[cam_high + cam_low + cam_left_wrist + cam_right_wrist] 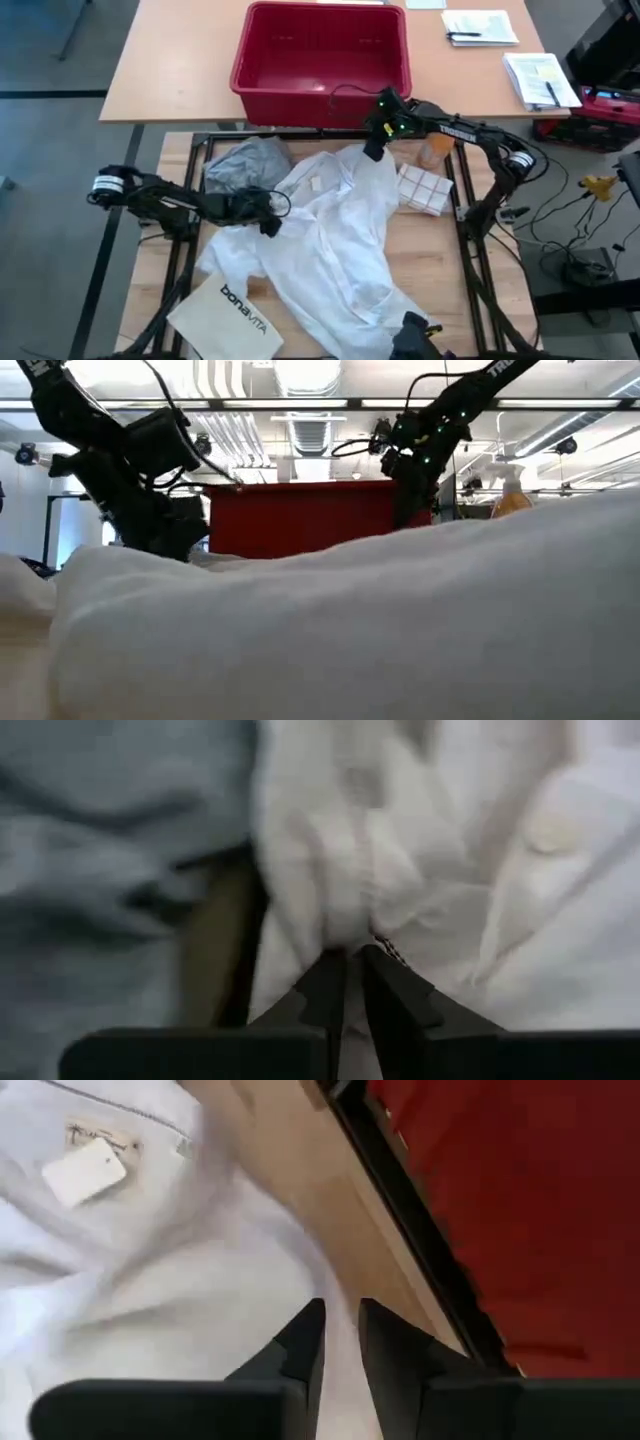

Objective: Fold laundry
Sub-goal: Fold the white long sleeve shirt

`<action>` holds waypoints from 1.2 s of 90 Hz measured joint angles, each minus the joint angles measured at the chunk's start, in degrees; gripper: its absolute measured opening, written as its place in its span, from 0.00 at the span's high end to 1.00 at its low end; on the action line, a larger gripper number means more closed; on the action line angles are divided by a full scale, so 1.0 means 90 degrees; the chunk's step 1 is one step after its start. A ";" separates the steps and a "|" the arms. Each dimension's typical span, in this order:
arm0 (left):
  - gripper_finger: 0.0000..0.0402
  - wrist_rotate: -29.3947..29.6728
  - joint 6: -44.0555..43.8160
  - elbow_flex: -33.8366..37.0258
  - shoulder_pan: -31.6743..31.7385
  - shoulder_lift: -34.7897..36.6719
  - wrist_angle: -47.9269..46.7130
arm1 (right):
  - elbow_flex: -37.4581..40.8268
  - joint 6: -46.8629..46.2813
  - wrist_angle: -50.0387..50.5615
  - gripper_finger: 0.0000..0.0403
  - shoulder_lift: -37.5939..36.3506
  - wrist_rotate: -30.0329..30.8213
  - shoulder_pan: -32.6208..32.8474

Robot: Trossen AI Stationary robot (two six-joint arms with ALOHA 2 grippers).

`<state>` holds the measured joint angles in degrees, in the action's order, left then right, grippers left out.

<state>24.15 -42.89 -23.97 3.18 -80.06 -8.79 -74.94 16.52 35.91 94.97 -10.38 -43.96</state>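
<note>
1. Here, at the counter's (440,255) left edge, the left gripper (268,226) reaches in low over the cloth; in its wrist view the two dark jaws stand nearly together, pinching a fold of the white shirt (420,870).
2. One grey T-shirt (245,163) lies bunched in a soft, rumpled mound near the counter's far left corner, touching the white shirt beside it.
3. One stiff white bag (228,312) printed "bonavita" lies flat and angular at the near left corner, its upper edge uncovered beside the shirt's sleeve.
4. The single large white shirt (335,240) sprawls across the counter's middle, thin and heavily creased, with a small pale tag showing near its collar; in the low view it fills the foreground as a smooth white hump.
5. One red plastic bin (322,50), rectangular with rounded corners, stands beyond the counter's far edge on a neighbouring table.
6. The right gripper (374,150) hangs at the far edge, just below the bin, its jaws open above the white shirt.
7. One white, grid-patterned folded piece (422,188) rests toward the far right, touching the shirt.
</note>
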 joint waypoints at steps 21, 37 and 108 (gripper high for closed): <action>0.94 0.0614 -0.0175 0.0034 0.0016 0.0594 -0.1153 | 0.0015 0.0174 0.0754 0.94 -0.0533 -0.0101 0.0013; 0.94 0.0347 -0.0195 -0.0049 0.0035 0.0843 -0.1077 | 0.0024 0.0101 0.1681 0.95 -0.1054 -0.1153 0.0034; 0.94 0.0214 0.0637 -0.2871 -0.3443 -0.0132 -0.0677 | 0.3065 -0.4391 -0.0096 0.46 -0.3667 0.0597 0.6228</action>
<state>26.07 -37.15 -49.81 -27.80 -81.25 -14.89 -47.35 -23.00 35.04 61.97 -5.00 12.10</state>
